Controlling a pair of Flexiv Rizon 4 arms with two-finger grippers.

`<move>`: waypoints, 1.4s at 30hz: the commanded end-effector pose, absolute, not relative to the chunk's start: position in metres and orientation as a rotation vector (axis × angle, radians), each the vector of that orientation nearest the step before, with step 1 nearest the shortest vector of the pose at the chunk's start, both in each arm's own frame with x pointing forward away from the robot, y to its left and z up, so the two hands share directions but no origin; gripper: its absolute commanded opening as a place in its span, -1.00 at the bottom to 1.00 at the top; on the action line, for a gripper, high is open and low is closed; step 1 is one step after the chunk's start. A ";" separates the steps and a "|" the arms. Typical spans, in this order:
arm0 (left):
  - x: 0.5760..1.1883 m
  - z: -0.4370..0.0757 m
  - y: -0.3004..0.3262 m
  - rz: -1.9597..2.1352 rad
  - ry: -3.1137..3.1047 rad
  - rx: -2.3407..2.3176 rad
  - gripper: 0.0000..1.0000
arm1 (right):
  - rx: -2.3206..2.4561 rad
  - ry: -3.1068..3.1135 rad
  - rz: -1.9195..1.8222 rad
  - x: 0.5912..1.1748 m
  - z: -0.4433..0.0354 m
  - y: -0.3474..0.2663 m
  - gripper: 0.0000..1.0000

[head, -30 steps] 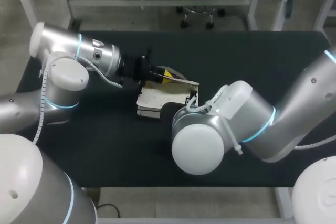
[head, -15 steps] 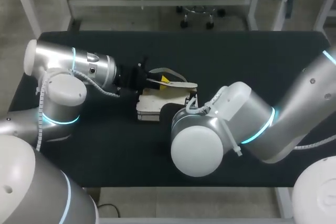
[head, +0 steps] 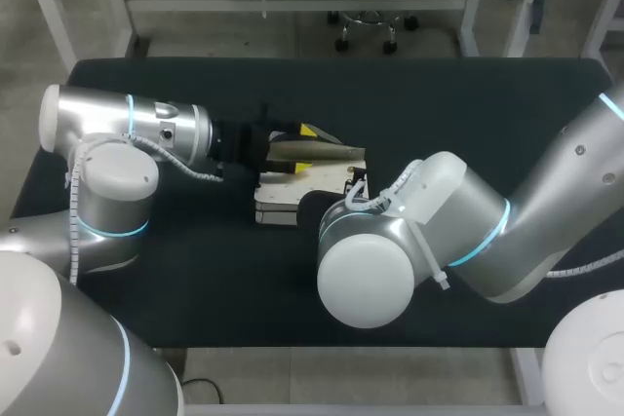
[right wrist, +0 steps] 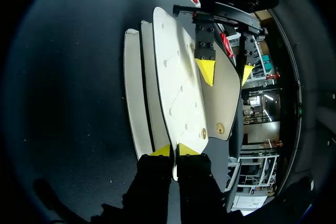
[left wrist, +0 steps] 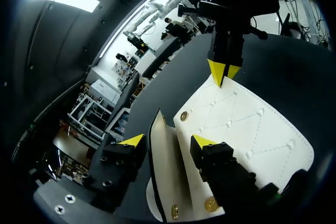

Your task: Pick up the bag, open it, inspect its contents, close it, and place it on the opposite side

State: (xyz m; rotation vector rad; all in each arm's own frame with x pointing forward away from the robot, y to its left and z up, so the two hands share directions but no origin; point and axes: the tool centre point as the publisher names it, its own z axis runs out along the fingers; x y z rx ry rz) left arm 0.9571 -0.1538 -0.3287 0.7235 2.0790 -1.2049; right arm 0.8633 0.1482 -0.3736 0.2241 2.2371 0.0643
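Bag [head: 283, 194] — one; arms [head: 127, 133] — two

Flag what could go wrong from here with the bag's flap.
1. The right gripper pinches only the rim of the bag's body; it may slip free.
2. The left gripper stands open astride the flap; if it closes off-centre or pulls, the bag could drag across the table.

I see the bag [left wrist: 247, 129] as smooth, quilted white leather-like material with shiny gold metal snaps [left wrist: 184, 116]; the table [head: 439, 104] looks matt black, my left arm [head: 127, 124] glossy silver.
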 end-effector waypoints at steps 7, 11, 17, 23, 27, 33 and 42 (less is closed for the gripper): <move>0.960 -0.328 -0.149 -1.191 2.075 0.695 -0.19 | 0.127 2.116 0.251 0.861 -0.379 0.146 -1.00; 0.961 -0.326 -0.147 -1.182 2.068 0.692 -0.22 | 0.127 2.116 0.251 0.861 -0.379 0.146 -1.00; 0.961 -0.324 -0.142 -1.174 2.049 0.684 -0.60 | 0.127 2.116 0.251 0.861 -0.379 0.146 -1.00; 0.959 -0.322 -0.139 -1.144 2.030 0.708 -1.00 | 0.127 2.116 0.251 0.861 -0.379 0.146 -1.00; 0.954 -0.323 -0.138 -1.135 2.026 0.721 -1.00 | 0.127 2.116 0.251 0.861 -0.379 0.146 -1.00; 0.954 -0.323 -0.138 -1.135 2.026 0.721 -1.00 | 0.127 2.116 0.251 0.861 -0.379 0.146 -1.00; 0.954 -0.323 -0.138 -1.135 2.026 0.721 -1.00 | 0.127 2.116 0.251 0.861 -0.379 0.146 -1.00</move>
